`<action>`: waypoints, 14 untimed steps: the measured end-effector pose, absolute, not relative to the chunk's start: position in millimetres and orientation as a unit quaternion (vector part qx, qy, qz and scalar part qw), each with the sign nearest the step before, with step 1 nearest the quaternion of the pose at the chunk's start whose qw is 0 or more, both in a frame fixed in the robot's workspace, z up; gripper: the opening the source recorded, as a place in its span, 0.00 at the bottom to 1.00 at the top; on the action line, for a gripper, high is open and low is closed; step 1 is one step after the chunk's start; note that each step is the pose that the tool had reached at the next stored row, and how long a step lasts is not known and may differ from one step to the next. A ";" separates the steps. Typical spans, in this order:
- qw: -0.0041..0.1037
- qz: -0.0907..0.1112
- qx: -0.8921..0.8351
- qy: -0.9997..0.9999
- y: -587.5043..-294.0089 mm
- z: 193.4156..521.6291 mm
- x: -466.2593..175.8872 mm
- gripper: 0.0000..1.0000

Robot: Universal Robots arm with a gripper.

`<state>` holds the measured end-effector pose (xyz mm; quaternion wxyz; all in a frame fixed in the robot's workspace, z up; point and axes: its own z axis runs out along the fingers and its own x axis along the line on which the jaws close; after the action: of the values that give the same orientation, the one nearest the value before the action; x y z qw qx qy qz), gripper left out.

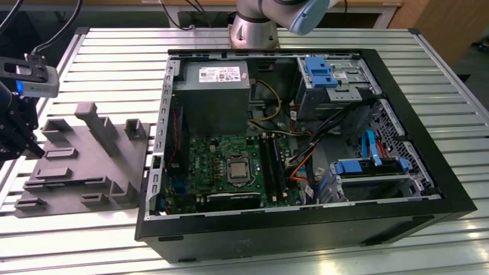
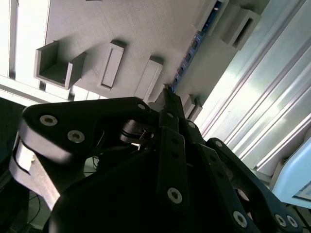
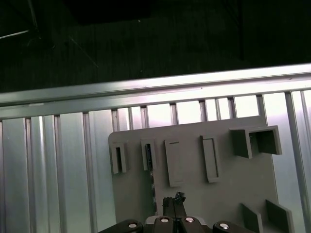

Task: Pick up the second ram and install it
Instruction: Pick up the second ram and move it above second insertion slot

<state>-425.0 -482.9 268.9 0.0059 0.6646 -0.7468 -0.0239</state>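
Hand over the grey tray on the worktop, closed tight, gripping nothing visible. Memory stick on edge in a tray slot, just beside the fingertips. Probably light, stiff, thin, fragile; best to take by the long top edge, avoiding chips and contacts.

Your claw is matt black with silver screw heads. The tray is plain mid-grey, and the worktop is silver, striped light and dark by its ribs. The second ram reads as a dark strip flecked with blue. The computer case is black, its motherboard green, the drive brackets bright blue, and the cables orange.
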 end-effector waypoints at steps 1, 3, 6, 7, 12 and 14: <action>0.006 -0.024 0.665 -0.746 -482.9 268.6 -425.0 0.11; 0.006 -0.024 0.666 -0.746 -482.8 267.4 -425.0 0.11; 0.006 -0.024 0.667 -0.744 -482.8 264.7 -425.0 0.11; 0.006 -0.024 0.668 -0.744 -482.9 263.8 -425.0 0.11; 0.006 -0.024 0.670 -0.742 -482.9 259.8 -425.1 0.11; 0.006 -0.024 0.671 -0.741 -483.1 258.6 -425.1 0.11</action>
<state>-425.1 -483.1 258.6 0.0062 0.6712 -0.7408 -0.0238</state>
